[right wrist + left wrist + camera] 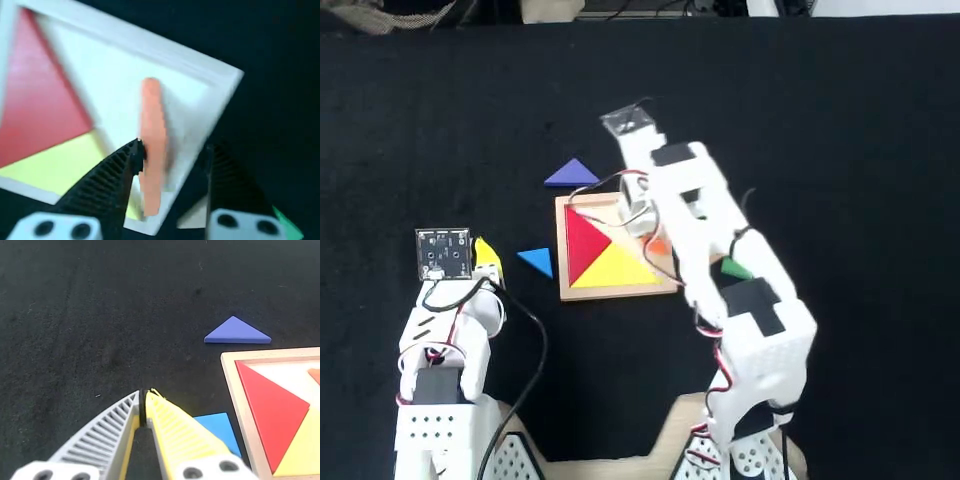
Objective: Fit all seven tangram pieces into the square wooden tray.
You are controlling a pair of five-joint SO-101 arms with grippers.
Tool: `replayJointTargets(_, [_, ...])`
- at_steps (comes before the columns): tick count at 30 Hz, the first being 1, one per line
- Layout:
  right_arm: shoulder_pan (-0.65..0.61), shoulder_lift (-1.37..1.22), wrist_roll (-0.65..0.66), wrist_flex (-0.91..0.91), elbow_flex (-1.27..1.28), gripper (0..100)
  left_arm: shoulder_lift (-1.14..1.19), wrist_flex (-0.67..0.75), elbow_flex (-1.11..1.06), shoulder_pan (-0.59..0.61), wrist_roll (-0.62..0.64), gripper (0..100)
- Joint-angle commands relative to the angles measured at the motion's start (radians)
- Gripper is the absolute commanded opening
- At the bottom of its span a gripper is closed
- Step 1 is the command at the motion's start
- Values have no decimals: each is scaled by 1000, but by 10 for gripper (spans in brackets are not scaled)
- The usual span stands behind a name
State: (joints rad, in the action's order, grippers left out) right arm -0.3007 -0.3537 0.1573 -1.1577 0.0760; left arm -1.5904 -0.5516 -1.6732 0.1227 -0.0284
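The square wooden tray (564, 250) holds a red triangle (582, 240) and a yellow triangle (615, 268). My right gripper (175, 148) hangs open over the tray's bare part. An orange piece (152, 145) stands on edge there, touching one finger (120, 170) and apart from the other. A purple triangle (572, 174) lies on the cloth beyond the tray and a blue triangle (536, 261) to its left. A green piece (735, 268) peeks out right of the tray. My left gripper (143, 396) is shut and holds nothing, over the cloth beside the blue triangle (220, 427).
Black cloth covers the table. The right arm (720, 260) crosses above the tray's right side and hides that part. The table's front edge with the arm bases (620, 465) lies near me.
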Motion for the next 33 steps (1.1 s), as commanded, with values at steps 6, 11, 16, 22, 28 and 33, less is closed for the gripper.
replayJointTargets(6, [5, 45, 37, -28, -67, 204, -6, 15, 7, -13, -8, 30])
replayJointTargets(11, [-31, 70, 38, 35, -85, 198, -6, 15, 7, -13, -8, 30])
replayJointTargets(16, [-35, 13, 106, 130, -88, 60, -6, 15, 7, -13, -8, 30])
replayJointTargets(22, [-29, -70, 114, 106, -168, 60, -6, 15, 7, -13, -8, 30])
replayJointTargets(28, [-29, -148, 115, 35, -269, 64, -6, 15, 7, -13, -8, 30])
replayJointTargets(33, [-8, -183, 115, -3, -326, 64, -6, 15, 7, -13, -8, 30])
